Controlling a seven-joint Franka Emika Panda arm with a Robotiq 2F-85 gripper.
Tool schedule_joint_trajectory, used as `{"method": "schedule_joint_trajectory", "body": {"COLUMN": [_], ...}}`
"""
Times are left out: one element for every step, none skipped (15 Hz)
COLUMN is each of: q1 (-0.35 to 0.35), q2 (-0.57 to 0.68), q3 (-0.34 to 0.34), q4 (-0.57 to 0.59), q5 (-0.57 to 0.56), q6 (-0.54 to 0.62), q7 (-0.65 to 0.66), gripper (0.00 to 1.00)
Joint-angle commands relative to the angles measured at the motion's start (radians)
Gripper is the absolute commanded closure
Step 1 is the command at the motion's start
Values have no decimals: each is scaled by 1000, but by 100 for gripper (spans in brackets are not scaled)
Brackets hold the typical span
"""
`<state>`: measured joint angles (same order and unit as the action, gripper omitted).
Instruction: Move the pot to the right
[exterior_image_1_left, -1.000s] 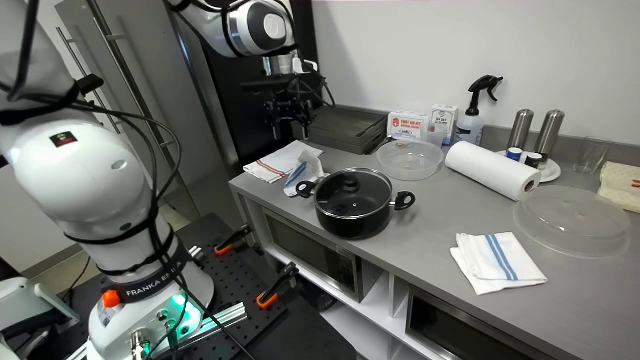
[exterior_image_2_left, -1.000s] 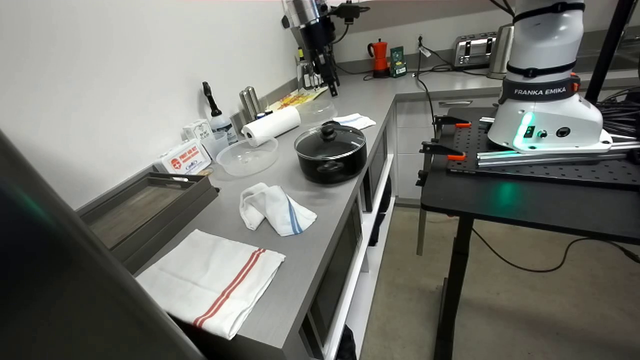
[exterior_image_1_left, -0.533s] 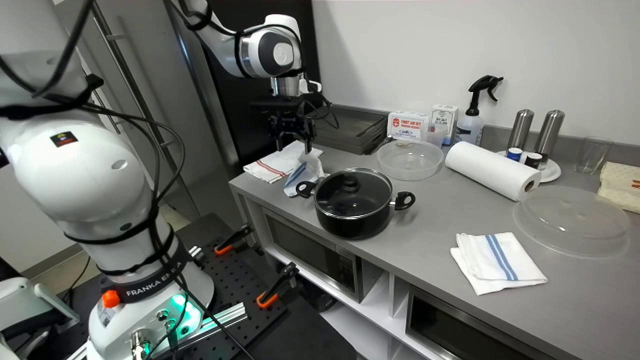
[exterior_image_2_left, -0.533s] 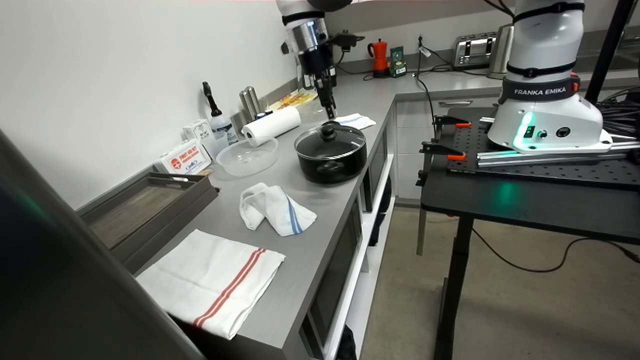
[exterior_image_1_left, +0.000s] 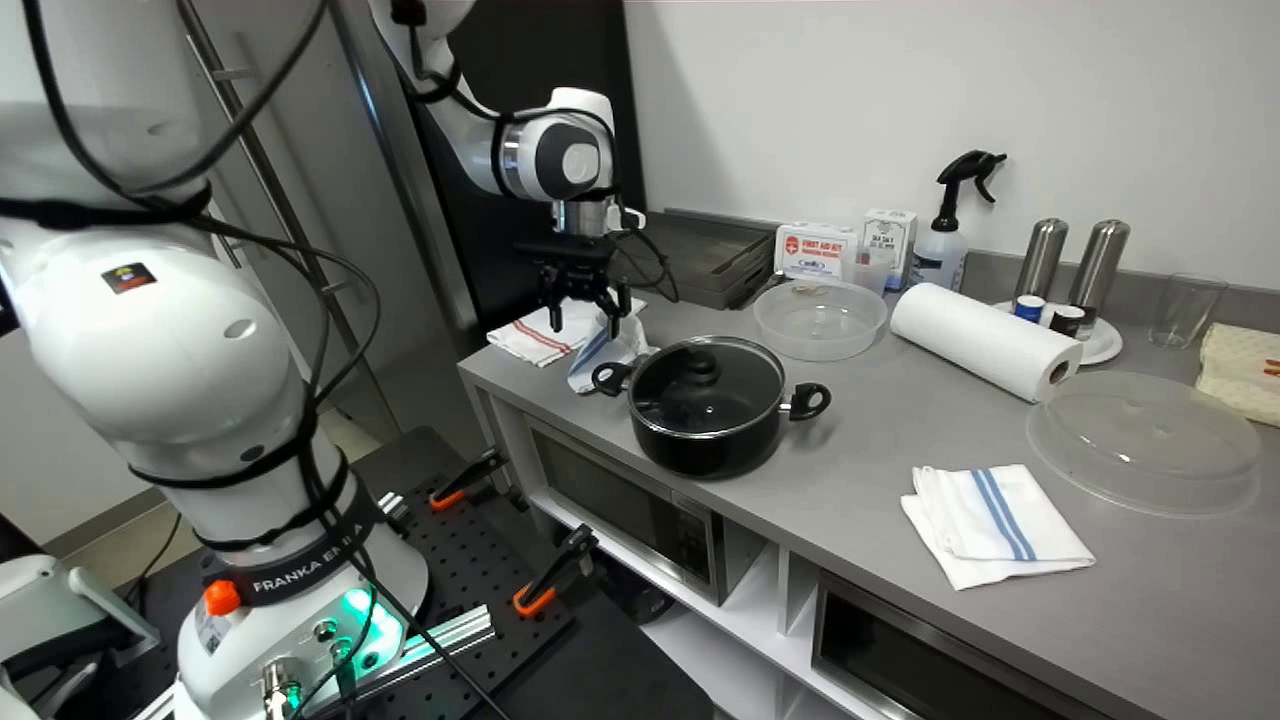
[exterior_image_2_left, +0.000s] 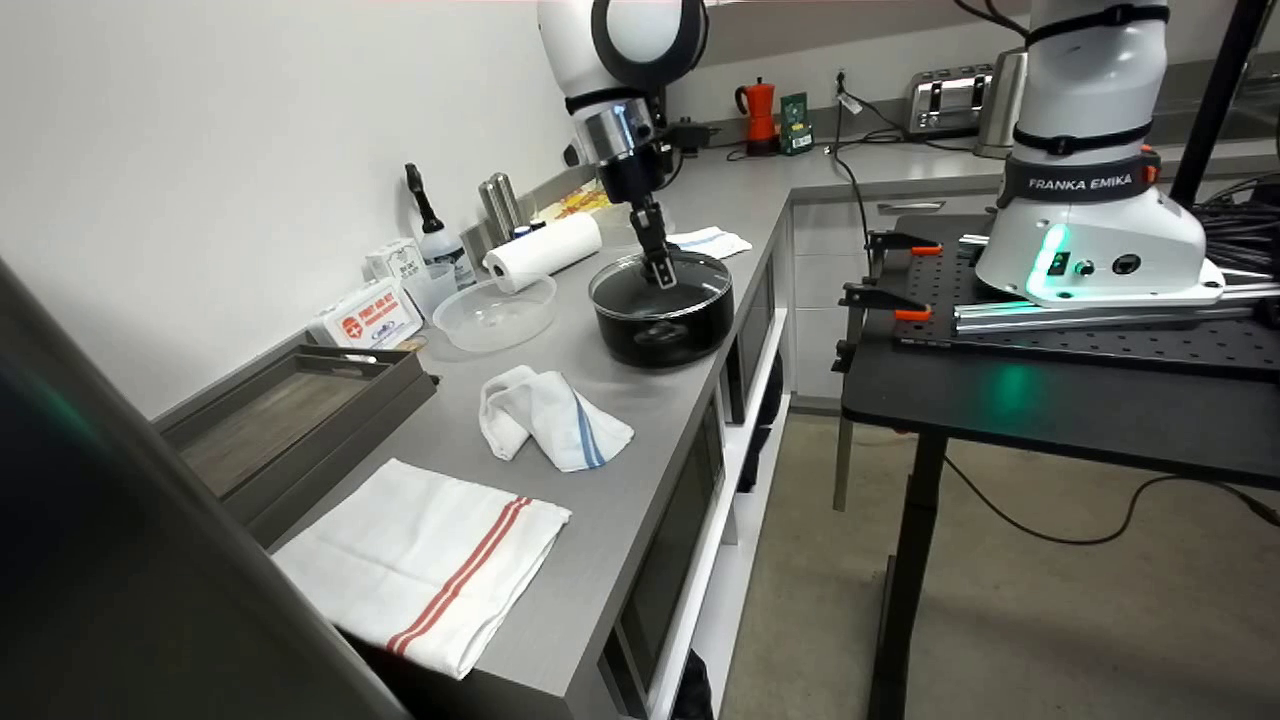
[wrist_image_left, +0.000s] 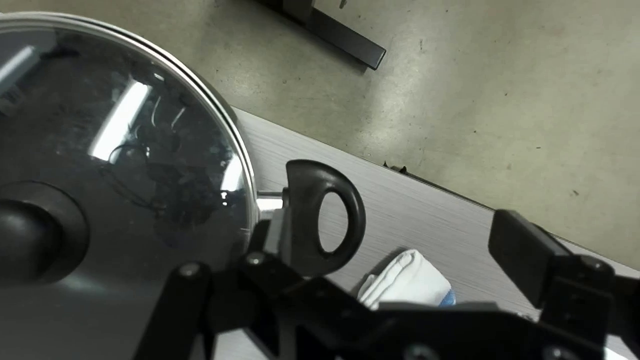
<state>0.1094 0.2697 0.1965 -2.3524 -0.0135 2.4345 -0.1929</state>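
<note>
The black pot (exterior_image_1_left: 705, 450) with a knobbed glass lid stands upright on the grey counter in both exterior views (exterior_image_2_left: 665, 335). In the wrist view, its lid (wrist_image_left: 125, 210) fills the left side, and one side handle (wrist_image_left: 305, 215) points toward the jaws. My gripper (exterior_image_1_left: 585, 322) is open and empty, above and behind that handle in an exterior view. It overlaps the lid in an exterior view (exterior_image_2_left: 662, 275). In the wrist view, the gripper (wrist_image_left: 395, 245) has one finger over the gap between pot rim and handle and the other far to the right. It is not touching the pot.
A crumpled blue-striped towel (exterior_image_1_left: 610, 350) lies beside the near handle, with a red-striped towel (exterior_image_1_left: 545, 325) behind. A clear round container (exterior_image_1_left: 820, 320), paper roll (exterior_image_1_left: 985, 340), folded towel (exterior_image_1_left: 995, 525) and clear lid (exterior_image_1_left: 1145, 440) lie on the counter. The counter's front edge runs close to the pot.
My gripper has come down steadily, from well above the counter to a height still well above the pot's handle. It stays open. The pot has not moved.
</note>
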Motion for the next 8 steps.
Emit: {"method": "schedule_joint_trajectory", "body": {"q1": [0, 0, -1, -3, -5, -7, -9, -9], "q2": [83, 103, 118, 134, 147, 160, 170, 181], "q3": [12, 14, 16, 19, 21, 24, 25, 27], "q4": [61, 72, 82, 91, 97, 103, 108, 109], "q5": [39, 40, 42, 46, 49, 52, 53, 53], "q6": [14, 14, 12, 10, 10, 9, 8, 9], "q7": [-47, -49, -52, -57, -61, -67, -69, -72], "gripper": [0, 0, 0, 0, 0, 0, 0, 0]}}
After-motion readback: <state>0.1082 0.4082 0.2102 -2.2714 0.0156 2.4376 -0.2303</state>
